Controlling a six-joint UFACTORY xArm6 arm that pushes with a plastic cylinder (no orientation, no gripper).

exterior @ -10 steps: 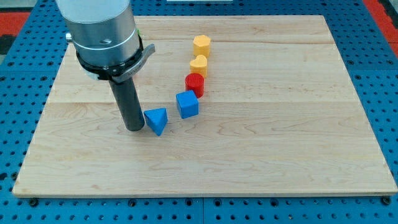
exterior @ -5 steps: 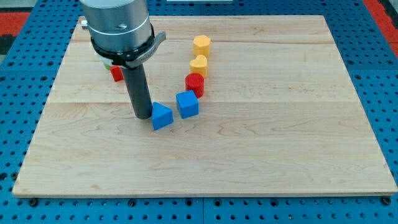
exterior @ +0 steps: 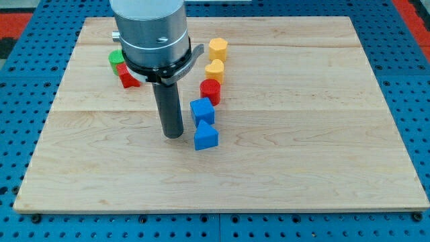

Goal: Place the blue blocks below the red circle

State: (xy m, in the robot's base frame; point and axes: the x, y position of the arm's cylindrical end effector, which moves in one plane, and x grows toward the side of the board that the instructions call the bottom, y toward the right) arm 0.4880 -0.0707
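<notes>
Two blue blocks sit close together near the middle of the wooden surface [exterior: 322, 168]. The blue cube [exterior: 202, 111] is just below the red circle [exterior: 210, 90] and a bit to the view's left of it; the two look like they touch at a corner, but it is hard to be sure. The blue wedge [exterior: 205, 136] sits right under the blue cube, and they seem to touch. So both blue blocks are lined up below the red circle.

My tip [exterior: 173, 135] rests on the surface just to the view's left of the blue wedge, very near it, with a thin bit of wood showing between them. The rod is the end effector here, and it has no parts that come apart or together; it is just one dark stick.

Above the red circle are two yellow blocks in a row going toward the view's top: a yellow block [exterior: 215, 69] and then a yellow hexagon [exterior: 218, 48]. Far to the view's left, partly hidden behind the arm, are a green block [exterior: 116, 57] and a red block [exterior: 126, 75].
</notes>
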